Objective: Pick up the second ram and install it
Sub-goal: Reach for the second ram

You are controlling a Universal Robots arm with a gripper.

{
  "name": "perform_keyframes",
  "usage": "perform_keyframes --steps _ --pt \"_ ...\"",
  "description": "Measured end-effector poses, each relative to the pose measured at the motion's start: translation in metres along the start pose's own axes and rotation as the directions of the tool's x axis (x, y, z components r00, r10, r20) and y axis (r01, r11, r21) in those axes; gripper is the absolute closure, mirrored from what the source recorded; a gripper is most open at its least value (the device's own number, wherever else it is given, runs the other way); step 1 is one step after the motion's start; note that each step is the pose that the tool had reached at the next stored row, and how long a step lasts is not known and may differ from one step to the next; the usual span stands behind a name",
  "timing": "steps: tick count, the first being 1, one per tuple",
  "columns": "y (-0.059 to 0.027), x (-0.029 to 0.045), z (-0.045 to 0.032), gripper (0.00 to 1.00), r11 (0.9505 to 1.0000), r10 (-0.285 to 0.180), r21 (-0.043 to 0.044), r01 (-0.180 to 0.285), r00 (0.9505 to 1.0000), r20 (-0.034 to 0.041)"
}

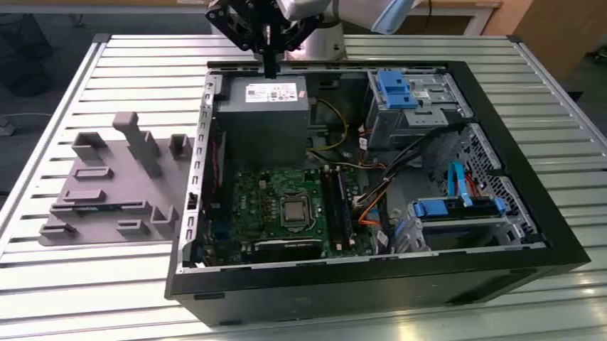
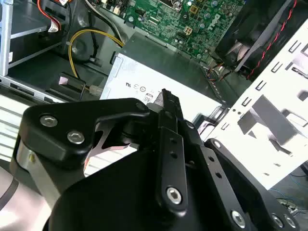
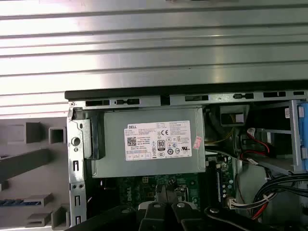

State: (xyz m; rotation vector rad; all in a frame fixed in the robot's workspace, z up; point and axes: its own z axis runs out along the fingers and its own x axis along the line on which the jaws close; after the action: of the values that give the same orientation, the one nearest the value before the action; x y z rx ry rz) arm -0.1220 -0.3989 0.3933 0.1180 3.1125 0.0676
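One open computer case [image 1: 379, 284] sits on my slatted metal table [image 1: 95, 284] in the exterior view, black-framed and boxy. Inside it I see a grey sheet-metal power supply [image 1: 264, 117] with a white label, a green motherboard [image 1: 275, 206] with long black memory slots [image 1: 334, 206], blue plastic drive brackets [image 1: 394, 89] and loose orange and yellow cables. On the exterior view's left of the case lies a matte grey plastic fixture [image 1: 104, 177] of blocky posts. The second ram [image 1: 99, 207], a thin blue-green stick, rests flat in one of its grooves, well apart from the gripper [image 1: 271, 71]. The gripper hangs above the power supply near the case's far edge, its black fingers apparently pressed together with nothing between them.

In the second wrist view, the gripper [image 2: 166, 94] shows smooth black linkages with silver screws, over the power supply [image 2: 159, 57] and motherboard [image 2: 192, 24].

In the first wrist view, I see the ribbed table [image 3: 144, 43], the labelled power supply [image 3: 149, 142], the fixture [image 3: 29, 163] holding the second ram [image 3: 14, 202], and the gripper [image 3: 166, 187].
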Motion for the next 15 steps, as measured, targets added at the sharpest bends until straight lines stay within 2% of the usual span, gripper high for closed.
perform_keyframes --steps 8,15 --pt "0.0 0.0003 0.0 0.89 1.0 0.0 0.0 0.0 1.0 0.0" --pt "-0.0006 0.0084 -0.0002 0.89 1.0 0.0 0.0 0.0 1.0 0.0"
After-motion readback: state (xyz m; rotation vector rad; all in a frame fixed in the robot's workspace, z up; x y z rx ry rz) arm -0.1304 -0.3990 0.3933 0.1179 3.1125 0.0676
